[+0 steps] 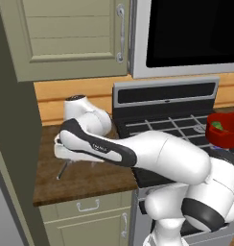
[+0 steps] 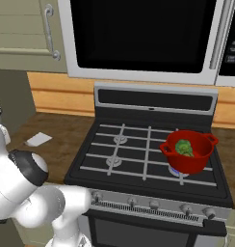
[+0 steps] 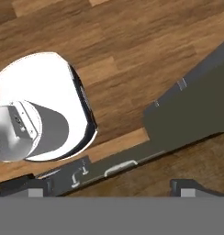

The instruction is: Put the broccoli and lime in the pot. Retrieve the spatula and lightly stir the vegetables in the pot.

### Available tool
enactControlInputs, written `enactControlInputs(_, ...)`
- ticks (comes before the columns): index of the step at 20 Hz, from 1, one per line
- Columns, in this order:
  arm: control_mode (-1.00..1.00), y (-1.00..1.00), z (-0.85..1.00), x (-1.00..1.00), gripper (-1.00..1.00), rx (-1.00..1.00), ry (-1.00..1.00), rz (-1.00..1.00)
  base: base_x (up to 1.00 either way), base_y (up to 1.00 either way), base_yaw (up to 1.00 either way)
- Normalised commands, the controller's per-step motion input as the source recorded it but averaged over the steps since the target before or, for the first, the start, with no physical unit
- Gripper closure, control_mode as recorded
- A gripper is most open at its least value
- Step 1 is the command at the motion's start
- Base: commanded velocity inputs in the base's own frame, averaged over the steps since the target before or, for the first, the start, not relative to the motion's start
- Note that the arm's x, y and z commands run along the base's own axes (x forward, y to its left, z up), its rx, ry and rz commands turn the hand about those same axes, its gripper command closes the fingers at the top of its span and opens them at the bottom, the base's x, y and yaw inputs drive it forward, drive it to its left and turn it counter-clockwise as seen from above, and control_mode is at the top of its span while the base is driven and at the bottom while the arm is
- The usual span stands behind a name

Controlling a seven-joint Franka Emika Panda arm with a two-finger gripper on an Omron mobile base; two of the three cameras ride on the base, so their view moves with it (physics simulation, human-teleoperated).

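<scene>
— Jaws: how do they stand?

— Released. In the hand view the two dark tips of the gripper (image 3: 107, 187) rise far apart at the bottom, with bare wood between them and nothing held.

— What does that camera look at beyond them?

— A grey cabinet front (image 3: 187, 114) with pale pull handles runs slantwise across, with brown planks on either side of it.

— Where is the spatula?

— It lies on the wooden counter (image 1: 90, 178) left of the stove (image 2: 138, 159). The right base view shows the spatula (image 2: 38, 139) as a pale square blade flat on the wood, well apart from the burners. From the left base view its thin dark handle (image 1: 63, 170) pokes out from under the folded arm toward the counter's front edge. The arm hides the blade there. I cannot tell whether the hand touches it.

— And the pot?

— The red pot (image 2: 189, 153) sits upright on the front right burner, also seen at the right edge of the left base view (image 1: 223, 130).

— Anything inside?

— The broccoli (image 2: 183, 147), a lumpy dark green floret, rests inside against the red wall. The left base view shows a brighter green patch in the pot, but I cannot tell if that is the lime.

— Surroundings?

— A dark-doored microwave (image 2: 138, 34) hangs above the stove, and an olive cabinet (image 1: 66, 38) hangs over the counter.
</scene>
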Motion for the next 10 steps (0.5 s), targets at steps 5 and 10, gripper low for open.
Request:
enactControlInputs(5, -1.00, 0.10, -0.33, 0.28, -1.00, 0.00, -0.13, 0.06, 0.00, 0.00, 0.00)
enactControlInputs(10, -1.00, 0.02, -0.43, 0.24, -1.00, 0.00, -0.22, 0.00, 0.00, 0.00, 0.00)
